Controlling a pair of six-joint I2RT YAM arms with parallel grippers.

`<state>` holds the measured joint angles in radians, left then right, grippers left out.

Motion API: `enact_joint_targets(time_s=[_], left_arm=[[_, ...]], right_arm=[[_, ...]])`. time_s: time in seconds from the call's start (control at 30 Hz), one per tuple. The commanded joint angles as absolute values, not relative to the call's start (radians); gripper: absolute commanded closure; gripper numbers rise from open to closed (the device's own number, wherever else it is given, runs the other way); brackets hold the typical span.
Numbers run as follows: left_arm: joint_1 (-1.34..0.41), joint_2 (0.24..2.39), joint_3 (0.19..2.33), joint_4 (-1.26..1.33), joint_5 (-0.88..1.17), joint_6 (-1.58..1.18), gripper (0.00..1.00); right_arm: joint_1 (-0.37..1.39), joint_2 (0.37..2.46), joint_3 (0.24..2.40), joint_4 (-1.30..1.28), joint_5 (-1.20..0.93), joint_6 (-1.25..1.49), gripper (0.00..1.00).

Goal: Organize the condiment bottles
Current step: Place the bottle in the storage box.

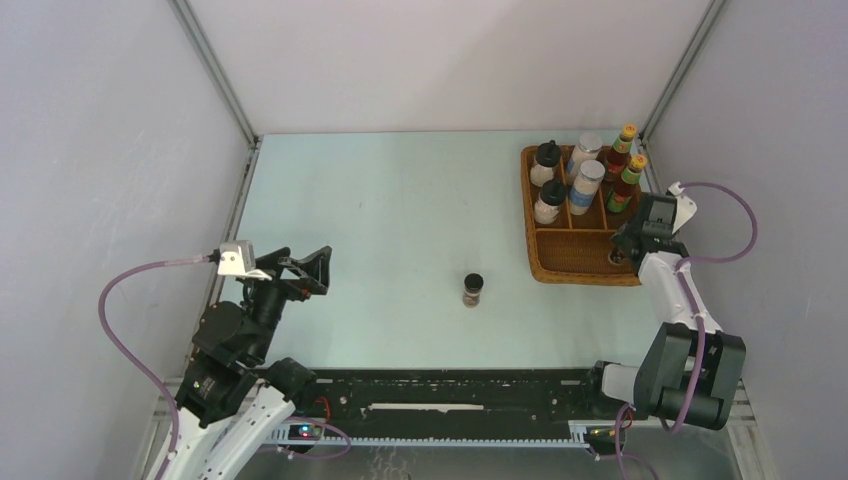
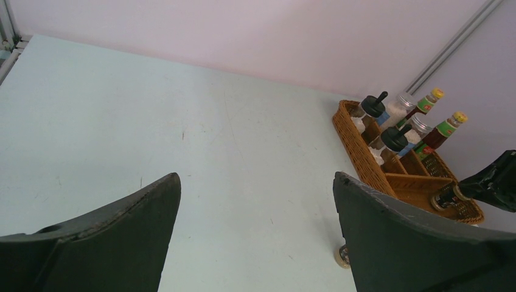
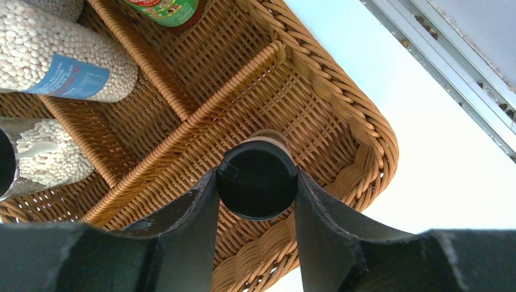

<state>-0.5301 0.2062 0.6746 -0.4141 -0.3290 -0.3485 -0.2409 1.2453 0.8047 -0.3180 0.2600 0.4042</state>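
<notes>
My right gripper [image 3: 257, 182] is shut on a tiny dark jar [image 3: 257, 179], its black lid pinched between both fingers, inside the near right compartment of the wicker tray [image 3: 341, 103]. From above that gripper [image 1: 622, 255] sits at the tray's near right corner. A second tiny dark jar [image 1: 473, 289] stands alone mid-table and peeks past my left gripper's right finger [image 2: 342, 257]. Two black-lidded white jars [image 1: 549, 200], two silver-lidded jars [image 1: 586, 184] and two red sauce bottles [image 1: 628, 182] stand in the tray's far compartments. My left gripper [image 2: 257, 179] hangs open over the left of the table, holding nothing.
The wicker tray [image 1: 585, 277] lies at the right side of the table, close to the right wall. Grey walls enclose the table on the left, back and right. A black rail runs along the near edge between the arm bases.
</notes>
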Motion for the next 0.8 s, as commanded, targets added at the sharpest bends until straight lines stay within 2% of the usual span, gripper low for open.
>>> enact_joint_targets(time_s=[0.0, 0.77], left_arm=[[-0.534, 0.206, 0.658, -0.407, -0.334, -0.337, 0.00], [-0.534, 0.222, 0.652, -0.400, -0.344, -0.327, 0.00]], right_arm=[[-0.245, 1.255, 0.805, -0.253, 0.274, 0.421, 1.00], [-0.237, 1.329, 0.816, -0.212, 0.253, 0.425, 1.00]])
